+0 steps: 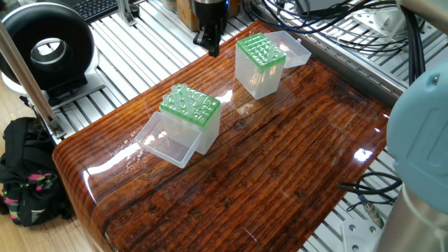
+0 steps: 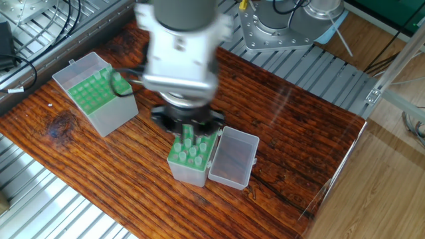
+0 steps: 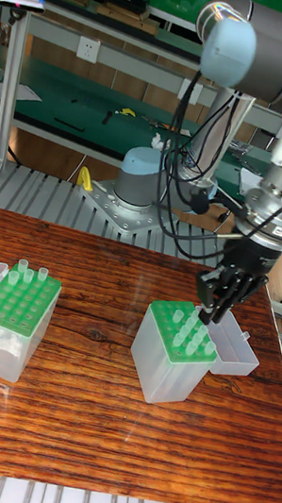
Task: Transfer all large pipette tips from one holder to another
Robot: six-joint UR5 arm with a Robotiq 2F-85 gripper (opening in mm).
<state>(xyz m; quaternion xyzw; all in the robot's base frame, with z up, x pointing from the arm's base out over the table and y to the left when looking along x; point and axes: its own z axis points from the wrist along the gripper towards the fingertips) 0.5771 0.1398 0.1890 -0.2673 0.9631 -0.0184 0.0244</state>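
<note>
The table [image 3: 91,436] I was working over was a glossy, dark reddish wood slab with strong grain, set on a bed of ribbed aluminium extrusion [image 1: 140,52]. Behind it in the tall fixed view stood a green wall and a workbench shelf. A black ring-shaped device [image 1: 45,45] sat at the far left in one fixed view, with a black backpack [image 1: 28,175] on the floor below it.

I counted two tip holders, each a clear box with a green perforated rack and a hinged clear lid lying open beside it. In the tall fixed view the left holder [image 3: 15,318] carried four large pipette tips [image 3: 30,270] at its far end. The right holder [image 3: 175,355] held a cluster of them, perhaps nine, though blur made that count unsure.

The gripper [image 3: 213,305] hung directly over the right holder's far right corner, fingers pointing down well above the tips. I could not tell whether they were closed on a tip or standing apart.
</note>
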